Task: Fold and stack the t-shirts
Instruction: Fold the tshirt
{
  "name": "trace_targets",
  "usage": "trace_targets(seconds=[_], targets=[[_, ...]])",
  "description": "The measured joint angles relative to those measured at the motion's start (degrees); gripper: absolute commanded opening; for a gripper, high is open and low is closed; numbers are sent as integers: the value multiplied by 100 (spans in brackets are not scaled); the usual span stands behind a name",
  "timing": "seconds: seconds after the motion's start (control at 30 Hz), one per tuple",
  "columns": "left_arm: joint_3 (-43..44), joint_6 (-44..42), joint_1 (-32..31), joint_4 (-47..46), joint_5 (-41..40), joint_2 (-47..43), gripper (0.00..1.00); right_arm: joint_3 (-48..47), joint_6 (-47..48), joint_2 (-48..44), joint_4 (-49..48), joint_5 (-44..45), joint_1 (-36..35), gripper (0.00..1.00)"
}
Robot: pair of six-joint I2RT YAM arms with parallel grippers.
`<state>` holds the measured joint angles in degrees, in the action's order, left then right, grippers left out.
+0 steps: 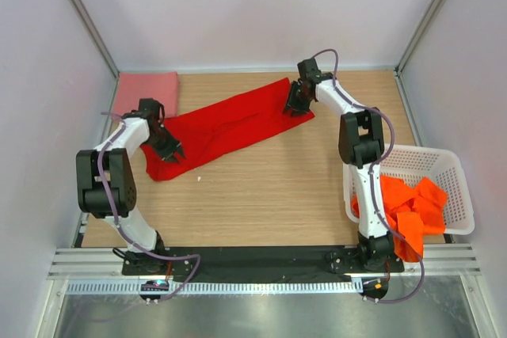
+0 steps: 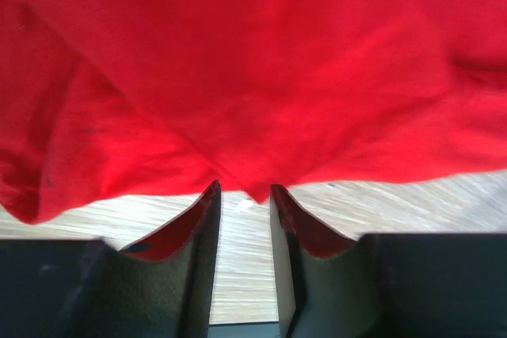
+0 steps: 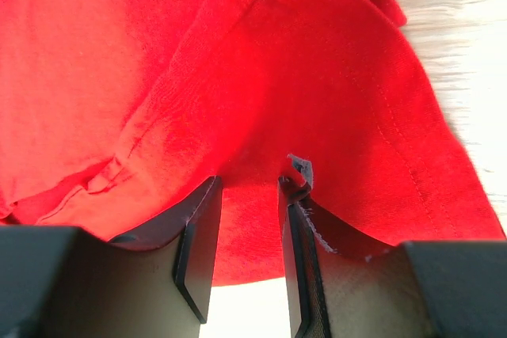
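A bright red t-shirt [image 1: 230, 124] lies stretched in a diagonal band on the wooden table, from front left to back right. My left gripper [image 1: 171, 148] is low over its front-left end. In the left wrist view the gripper [image 2: 244, 189] has its jaws a little apart, with a corner of the red cloth [image 2: 238, 77] at the tips and bare wood between the fingers. My right gripper [image 1: 295, 105] is over the shirt's back-right end. In the right wrist view the gripper [image 3: 249, 184] has its jaws slightly apart, with red cloth [image 3: 261, 77] lying between and under them.
A folded salmon pink shirt [image 1: 147, 89] lies at the back left corner. A white lattice basket [image 1: 444, 165] at the right holds several orange shirts [image 1: 408, 211], some spilling over its near rim. White walls enclose the table.
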<state>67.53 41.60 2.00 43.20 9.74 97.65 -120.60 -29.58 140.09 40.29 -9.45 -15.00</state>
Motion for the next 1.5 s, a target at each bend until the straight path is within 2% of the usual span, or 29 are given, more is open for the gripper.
trace_targets(seconds=[0.2, 0.37, 0.5, 0.63, 0.77, 0.93, 1.03, 1.2, 1.37, 1.5], targets=[[-780, 149, 262, -76, -116, 260, 23, 826, 122, -492, -162, 245, 28, 41], [-848, 168, 498, -46, -24, 225, 22, 1504, 50, -901, -245, 243, 4, 41], [-890, 138, 544, -28, -61, 181, 20, 2573, -166, -1547, -431, 284, -55, 42], [-964, 7, 691, 98, -205, 68, 22, 3921, -498, -2417, -654, 284, -168, 42], [-1060, -160, 793, 365, -546, -310, 28, 5152, -767, -3272, -846, 166, -459, 43], [-1082, -232, 800, 732, -715, -1541, 35, 6218, -874, -4166, -750, 76, -1255, 44], [-1080, -210, 798, 881, -710, -2363, 38, 6295, -758, -4494, -431, 186, -1582, 45], [-1252, -59, 798, 890, -422, -3259, 36, 5838, -422, -4896, -90, 686, -1556, 43], [-1805, 164, 658, 671, 247, -3322, 33, 5274, -328, -4402, -120, 717, -1528, 39], [-1880, 354, 184, 310, 636, -3038, 31, 5064, -258, -3906, -72, 730, -1530, 35]])
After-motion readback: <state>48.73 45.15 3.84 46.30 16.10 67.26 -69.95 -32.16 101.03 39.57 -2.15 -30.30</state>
